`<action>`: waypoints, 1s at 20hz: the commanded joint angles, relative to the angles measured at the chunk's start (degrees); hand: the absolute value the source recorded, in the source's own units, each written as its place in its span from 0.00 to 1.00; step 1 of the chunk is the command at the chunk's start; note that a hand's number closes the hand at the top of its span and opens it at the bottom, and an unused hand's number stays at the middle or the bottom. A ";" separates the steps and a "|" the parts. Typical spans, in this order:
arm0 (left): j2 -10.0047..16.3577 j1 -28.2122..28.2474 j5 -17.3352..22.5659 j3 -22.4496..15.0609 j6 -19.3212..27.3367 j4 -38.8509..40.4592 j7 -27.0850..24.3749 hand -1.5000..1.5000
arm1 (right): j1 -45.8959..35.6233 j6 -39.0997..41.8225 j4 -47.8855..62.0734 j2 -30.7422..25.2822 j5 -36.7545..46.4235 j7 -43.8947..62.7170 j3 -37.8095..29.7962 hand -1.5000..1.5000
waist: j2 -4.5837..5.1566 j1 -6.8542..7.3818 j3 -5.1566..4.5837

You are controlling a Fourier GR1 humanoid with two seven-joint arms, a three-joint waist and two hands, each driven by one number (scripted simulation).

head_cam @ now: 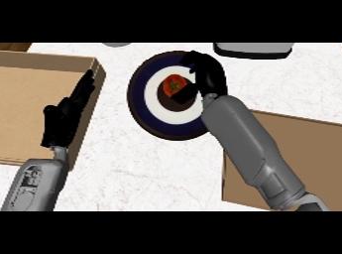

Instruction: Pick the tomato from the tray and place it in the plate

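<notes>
One tomato (174, 86), one plate (140, 99), two trays and two robot hands show on the counter (144, 168). The tomato is small, round and red, with a green star-shaped calyx facing up; it sits over the middle of the plate, though whether it rests on the plate cannot be told. The right robot hand (208, 77) is curled round it, dark fingers arching over from the far side and the thumb just below it. The plate is round, with a broad navy rim, a white ring inside that and a dark centre. The left tray (20, 109) and right tray (313, 149) are shallow, flat-bottomed and cardboard brown with low walls; the right grey forearm crosses a corner of the right tray. The left robot hand (60, 119) lies open, fingers straight, over the left tray's right wall. The counter is white with faint marbling. Two grey things, one rounded (116, 44) and one blocky (254, 48), are cut off at the far edge.
</notes>
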 commanded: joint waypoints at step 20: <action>1.13 0.47 0.10 3.13 0.74 0.37 0.27 0.50 | 11.49 -20.44 -4.49 -1.68 -33.15 -25.34 -8.57 0.00 | -1.01 -3.84 0.00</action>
